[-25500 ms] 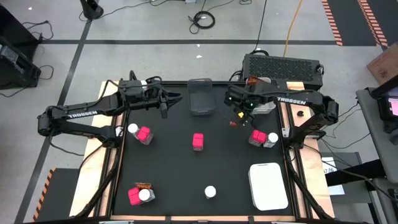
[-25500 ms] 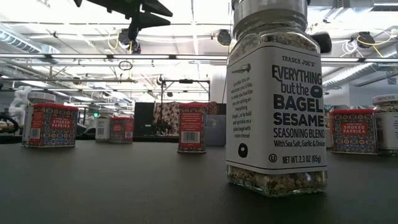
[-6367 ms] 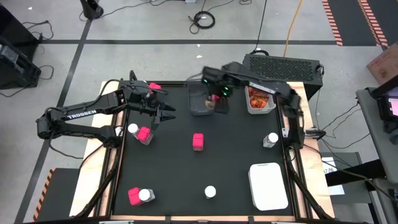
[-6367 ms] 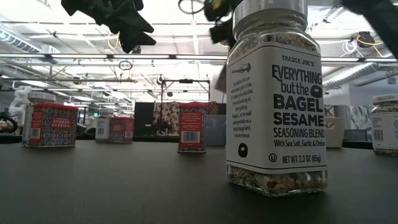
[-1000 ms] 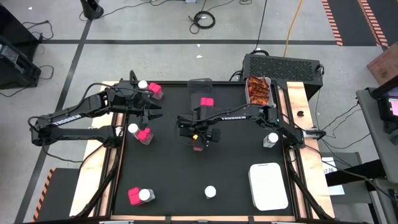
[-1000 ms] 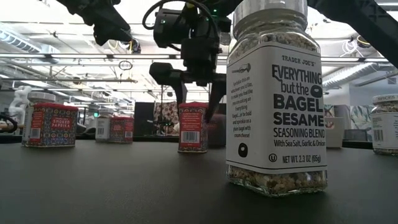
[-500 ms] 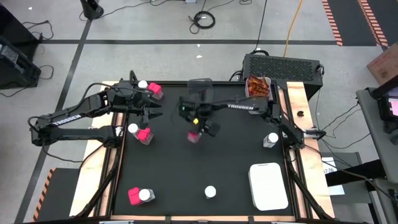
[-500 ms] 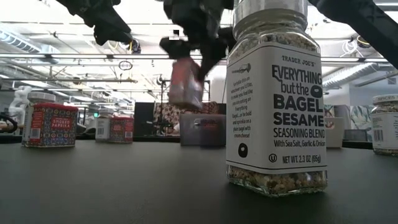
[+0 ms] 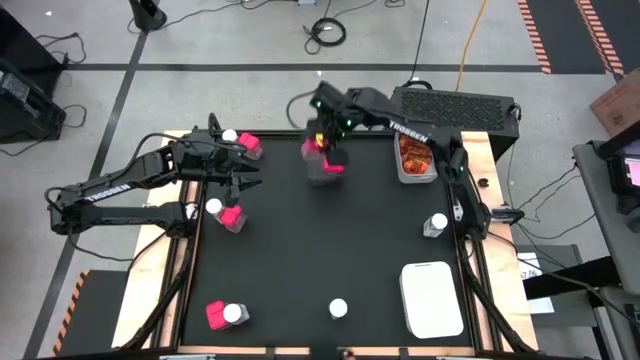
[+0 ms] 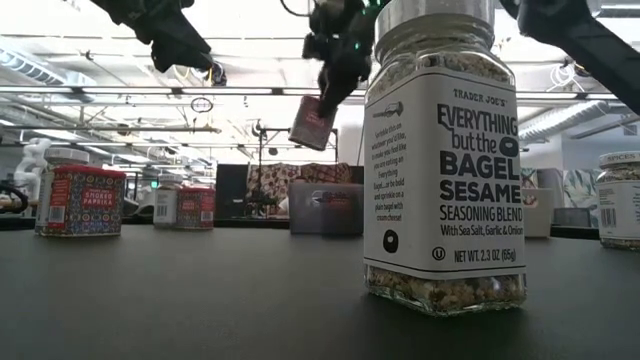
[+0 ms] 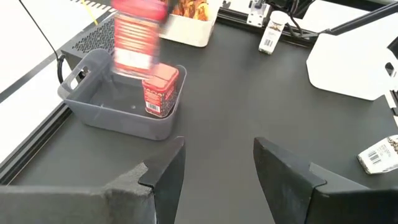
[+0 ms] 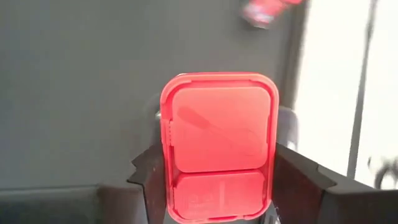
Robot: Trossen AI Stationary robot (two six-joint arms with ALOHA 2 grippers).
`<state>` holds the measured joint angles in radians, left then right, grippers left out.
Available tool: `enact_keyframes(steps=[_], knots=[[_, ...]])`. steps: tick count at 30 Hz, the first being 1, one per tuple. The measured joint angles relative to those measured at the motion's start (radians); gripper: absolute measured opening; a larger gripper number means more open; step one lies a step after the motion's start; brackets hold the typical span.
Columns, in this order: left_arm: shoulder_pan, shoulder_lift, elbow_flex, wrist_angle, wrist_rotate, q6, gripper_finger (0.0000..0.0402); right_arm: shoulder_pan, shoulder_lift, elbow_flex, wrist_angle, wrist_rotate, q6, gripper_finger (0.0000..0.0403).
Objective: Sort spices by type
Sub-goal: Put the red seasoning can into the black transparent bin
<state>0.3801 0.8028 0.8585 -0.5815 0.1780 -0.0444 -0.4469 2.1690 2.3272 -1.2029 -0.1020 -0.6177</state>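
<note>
The spices are pink-red tins, clear jars with white lids and orange sachets. My right gripper (image 9: 322,150) is shut on one pink tin (image 12: 219,143) and holds it above the dark grey tray (image 9: 326,172) at the table's far edge. A second tin (image 11: 161,90) stands upright on the tray's floor. My left gripper (image 11: 217,149) hovers open and holds nothing at the far left, near a tin and a jar (image 9: 240,145). The sachets (image 9: 413,152) lie in a white bin. My right gripper pinches the pink tin between its two fingers, on two opposite sides (image 12: 166,155) up near the lid. The fingers come slanting down from above. The tin (image 10: 314,122) hangs tilted below them, clear of the tray and the table.
A tin and a jar (image 9: 225,213) stand at the left, and another pair (image 9: 222,314) at the near left. Single jars stand at the near middle (image 9: 339,308) and the right (image 9: 435,224). A white bin (image 9: 432,298) sits near right. A big seasoning jar (image 10: 445,160) fills the low view.
My right gripper has lifted the pink tin off the middle of the table and carried it up and toward the far edge, over the grey tray. The wrist has rolled on the way, so the tin, upright before, now hangs tilted.
</note>
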Motion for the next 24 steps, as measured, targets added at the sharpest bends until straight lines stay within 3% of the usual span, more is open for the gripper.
enact_keyframes(steps=[9, 15, 24], knots=[[0.000, 0.000, 0.000, -0.001, -0.004, -0.002, 0.0194, -0.125, 0.072, 0.000, 0.030, -0.006, 0.226, 0.0207], [0.000, 0.000, 0.000, -0.002, -0.008, -0.003, 0.0194, -0.129, 0.129, -0.001, 0.021, 0.007, 0.290, 0.0207], [0.000, 0.000, 0.000, -0.004, -0.013, -0.003, 0.0194, -0.109, 0.156, -0.003, 0.004, 0.133, 0.322, 0.0208]])
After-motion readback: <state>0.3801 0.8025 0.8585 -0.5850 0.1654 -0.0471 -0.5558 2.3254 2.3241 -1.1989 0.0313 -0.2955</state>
